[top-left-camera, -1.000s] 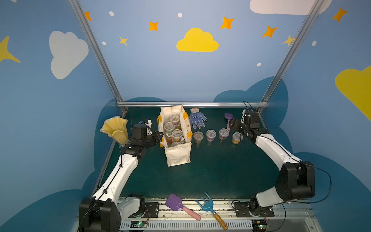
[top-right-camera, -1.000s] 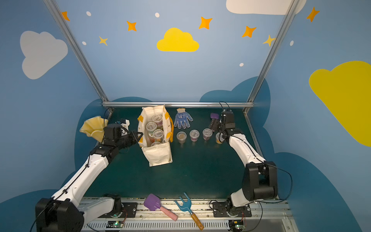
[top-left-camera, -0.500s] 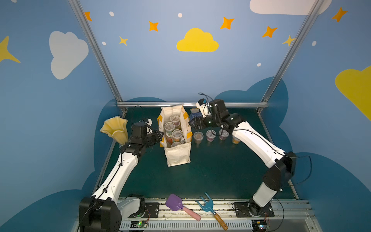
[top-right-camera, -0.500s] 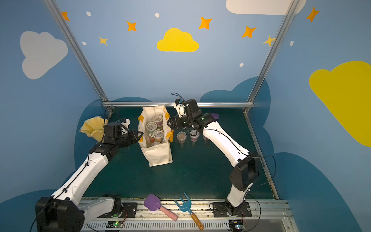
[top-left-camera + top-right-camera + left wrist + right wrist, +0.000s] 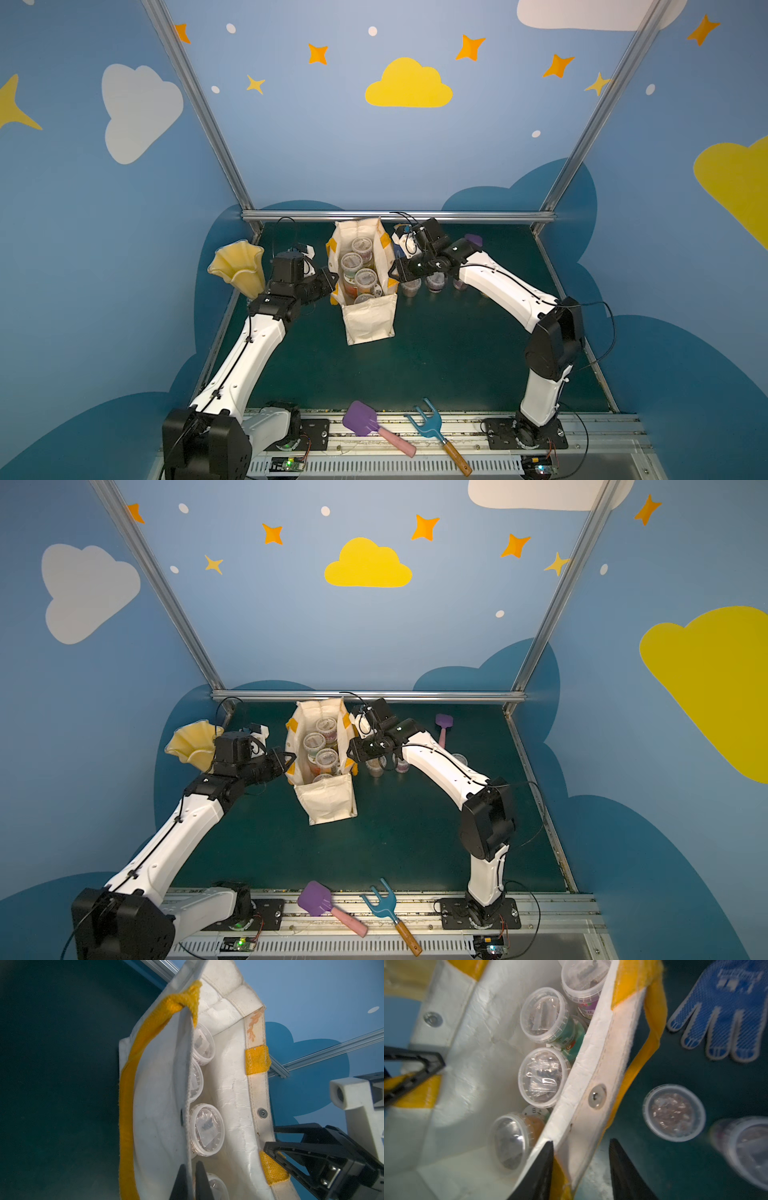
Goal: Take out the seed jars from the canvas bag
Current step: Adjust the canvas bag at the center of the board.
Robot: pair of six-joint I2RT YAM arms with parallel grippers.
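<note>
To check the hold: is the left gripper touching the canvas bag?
Touching. The left wrist view shows the left gripper shut on the wall of the canvas bag.

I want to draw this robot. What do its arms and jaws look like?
The left arm and the right arm have smooth white shells with chunky black joints. Thin black cables run along them. The jaws are black, flat and pointed, like triangles with holes.
</note>
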